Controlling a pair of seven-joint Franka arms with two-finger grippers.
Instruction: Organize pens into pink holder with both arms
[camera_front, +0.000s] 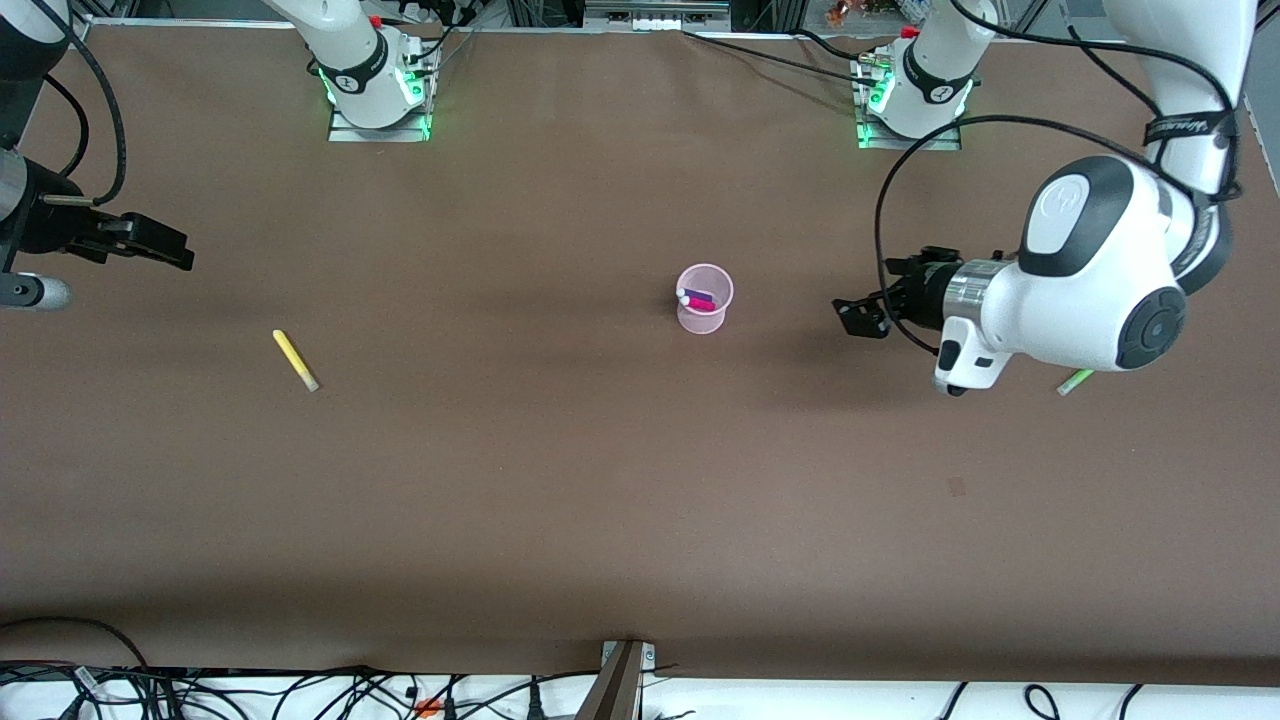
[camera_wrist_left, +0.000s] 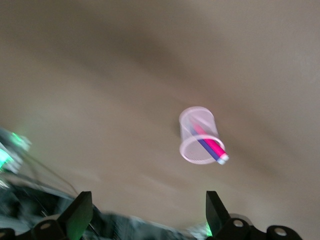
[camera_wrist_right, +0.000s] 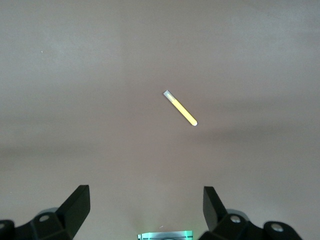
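Pink holder (camera_front: 705, 296) sits just right of the frame's centre in the front view, with the magenta pen (camera_front: 701, 303) and purple pen (camera_front: 697, 295) leaning inside it. The yellow pen (camera_front: 295, 360) lies flat on the brown table (camera_front: 560, 480) at mid-left, and the light green pen (camera_front: 1076, 381) peeks out under the left arm at right. The left gripper (camera_front: 858, 312) hangs open, empty, over the table beside the holder. The right gripper (camera_front: 150, 243) is open too, at the far left edge.
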